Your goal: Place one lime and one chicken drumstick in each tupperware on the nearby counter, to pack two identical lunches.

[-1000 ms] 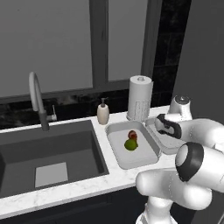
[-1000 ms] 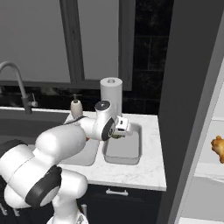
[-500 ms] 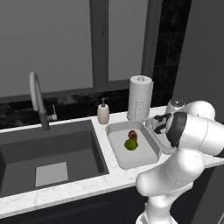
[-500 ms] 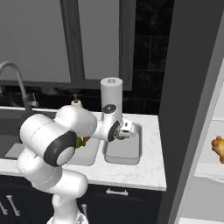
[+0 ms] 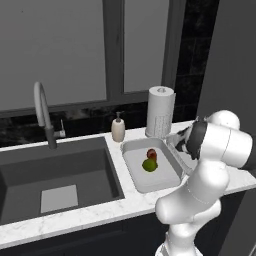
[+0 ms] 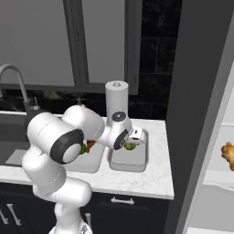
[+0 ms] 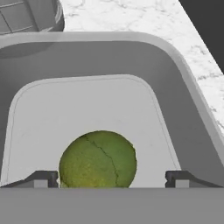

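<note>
Where the end effector gapes (wide), lime in tupperware.

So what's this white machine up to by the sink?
It is packing lunches into two tupperware trays on the counter beside the sink. The left tray holds a lime and a reddish-brown piece that looks like the drumstick. The arm reaches over the right tray, where a second lime lies on the floor between the fingertips of the open gripper, seemingly let go. Another drumstick sits on a shelf to the right.
</note>
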